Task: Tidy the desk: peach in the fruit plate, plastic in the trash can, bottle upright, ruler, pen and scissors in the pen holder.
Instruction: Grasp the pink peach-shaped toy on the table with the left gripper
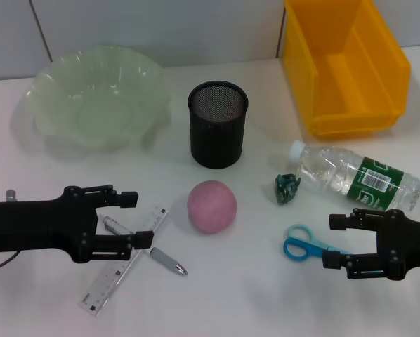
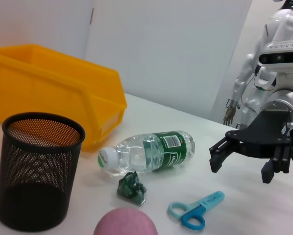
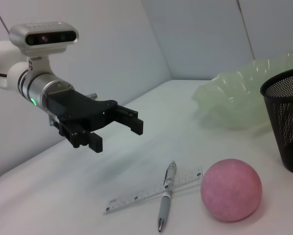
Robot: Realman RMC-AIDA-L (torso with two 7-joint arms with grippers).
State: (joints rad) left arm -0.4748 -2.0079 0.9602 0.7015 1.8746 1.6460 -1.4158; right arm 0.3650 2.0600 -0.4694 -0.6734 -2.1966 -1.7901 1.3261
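Observation:
On the white desk (image 1: 252,302) the pink peach (image 1: 211,206) lies in the middle, in front of the black mesh pen holder (image 1: 218,125). The clear ruler (image 1: 110,282) and the pen (image 1: 168,261) lie crossed at front left, under my open, empty left gripper (image 1: 136,219). The blue scissors (image 1: 319,245) lie at front right, their blade end beside my open, empty right gripper (image 1: 332,241). The bottle (image 1: 357,175) lies on its side, with a crumpled green plastic scrap (image 1: 287,187) at its cap. The green fruit plate (image 1: 90,95) stands back left, the yellow trash can (image 1: 343,63) back right.
The left wrist view shows the right gripper (image 2: 242,164) above the desk past the scissors (image 2: 195,210), bottle (image 2: 151,152) and plastic (image 2: 132,188). The right wrist view shows the left gripper (image 3: 116,134) above the ruler (image 3: 154,192) and pen (image 3: 167,196), near the peach (image 3: 231,189).

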